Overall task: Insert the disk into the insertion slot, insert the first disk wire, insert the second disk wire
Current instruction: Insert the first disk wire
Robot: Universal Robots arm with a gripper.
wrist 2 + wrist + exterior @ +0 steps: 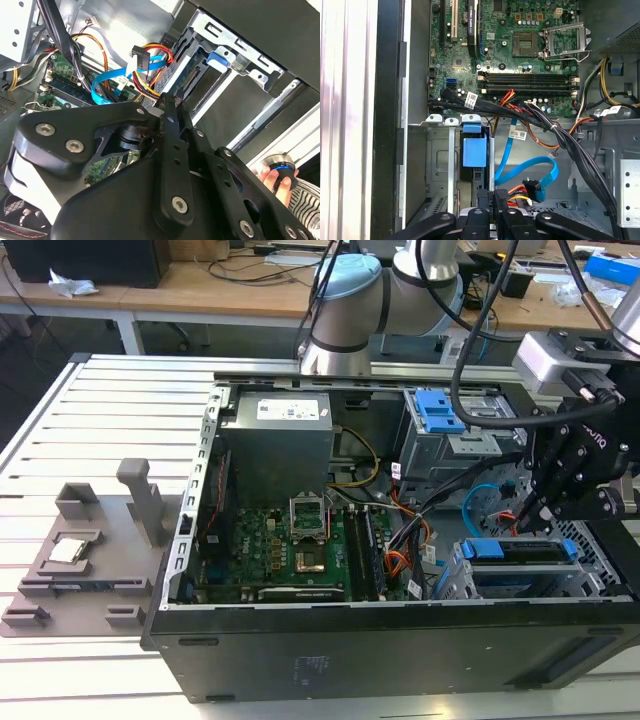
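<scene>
One open computer case (pixel 380 660) on slatted metal table (pixel 100 440), wooden benches (pixel 200 285) behind, jaws closed near disk (pixel 520 552)

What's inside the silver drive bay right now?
The disk in its blue carrier sits inside the insertion slot. The gripper covers its near end in the first wrist view, so plugged wires cannot be confirmed.

I see bright, even overhead light in the exterior view: the slatted tabletop (pixel 60 440) is pale and nearly washed out, and the computer case (pixel 350 650) reads dark. In the second wrist view the gripper (pixel 167 102) is underexposed and soft close to the lens, while the case wall (pixel 125 20) glares white. In the first wrist view the motherboard (pixel 520 60) is evenly lit and crisp.
</scene>
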